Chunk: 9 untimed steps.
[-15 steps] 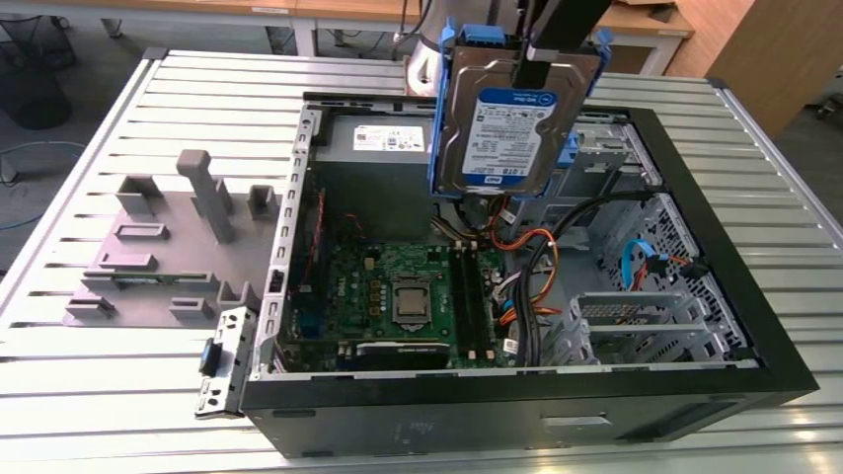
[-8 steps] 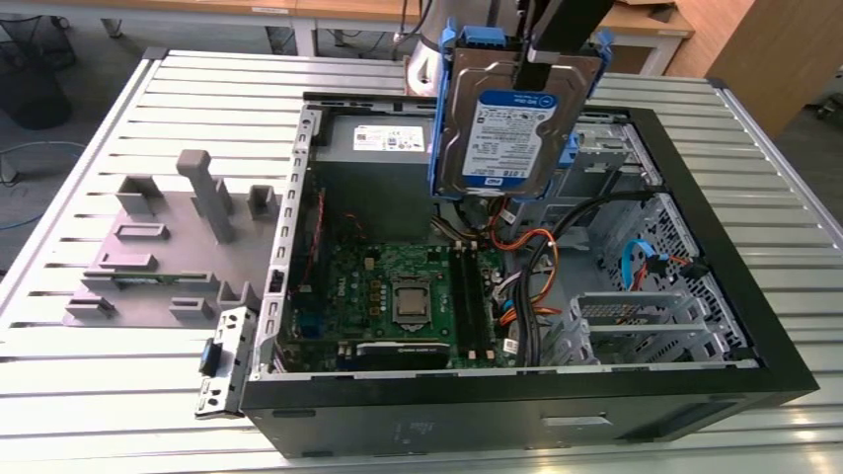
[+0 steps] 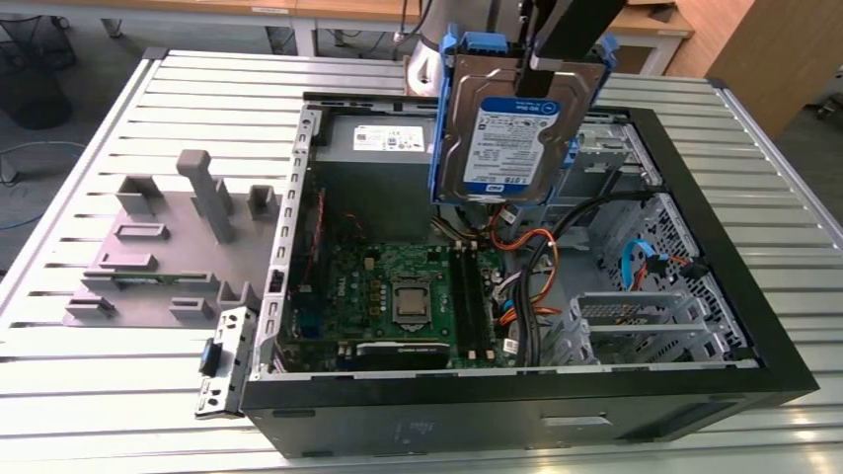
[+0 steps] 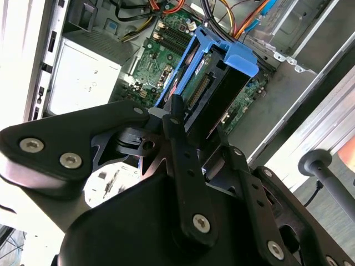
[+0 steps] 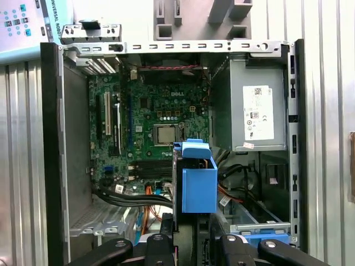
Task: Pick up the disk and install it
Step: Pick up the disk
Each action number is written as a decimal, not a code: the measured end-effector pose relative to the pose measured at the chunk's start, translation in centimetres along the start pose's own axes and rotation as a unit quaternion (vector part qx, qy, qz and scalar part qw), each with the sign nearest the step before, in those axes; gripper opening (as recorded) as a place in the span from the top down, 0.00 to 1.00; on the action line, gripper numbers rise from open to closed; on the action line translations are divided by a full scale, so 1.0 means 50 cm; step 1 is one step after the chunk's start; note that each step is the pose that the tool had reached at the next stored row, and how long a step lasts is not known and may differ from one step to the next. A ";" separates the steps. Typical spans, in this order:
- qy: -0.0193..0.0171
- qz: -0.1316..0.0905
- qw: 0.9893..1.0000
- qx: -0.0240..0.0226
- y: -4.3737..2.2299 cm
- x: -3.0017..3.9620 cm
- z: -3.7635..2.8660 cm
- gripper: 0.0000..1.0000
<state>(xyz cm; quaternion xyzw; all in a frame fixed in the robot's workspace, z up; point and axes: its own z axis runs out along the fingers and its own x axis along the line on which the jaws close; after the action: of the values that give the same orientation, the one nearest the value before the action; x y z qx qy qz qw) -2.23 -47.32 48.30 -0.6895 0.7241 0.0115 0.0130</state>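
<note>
Above the open black computer case (image 3: 435,420), the jaws clamp the flat silver metal disk (image 3: 507,138) in its blue plastic carrier, upright, apparently for edge-first lowering inside.

My gripper (image 3: 551,59) clasps the top edge of the disk (image 3: 507,138), which hangs upright, label facing the camera, above the open black computer case (image 3: 527,415) and its green motherboard (image 3: 402,296), on a slatted metal table (image 3: 106,395).
</note>
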 end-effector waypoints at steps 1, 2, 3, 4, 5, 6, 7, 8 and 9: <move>0.000 0.000 1.000 0.000 0.000 0.003 0.000 0.65; 0.000 0.000 1.000 0.000 0.000 0.005 0.000 0.65; 0.000 0.000 1.000 0.000 0.000 0.008 0.000 0.65; 0.000 0.000 1.000 0.000 0.000 0.010 0.000 0.65; 0.000 0.000 1.000 0.000 -0.001 0.012 0.000 0.65; 0.000 0.000 1.000 0.000 -0.001 0.015 0.000 0.65; 0.000 0.000 1.000 0.000 -0.001 0.017 0.000 0.65; 0.000 0.000 1.000 0.000 -0.001 0.020 0.000 0.65; 0.000 0.000 1.000 0.000 -0.001 0.023 -0.001 0.65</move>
<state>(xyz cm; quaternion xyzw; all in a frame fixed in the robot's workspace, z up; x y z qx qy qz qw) -2.23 -48.46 48.29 -0.6895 0.7241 0.0116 0.0130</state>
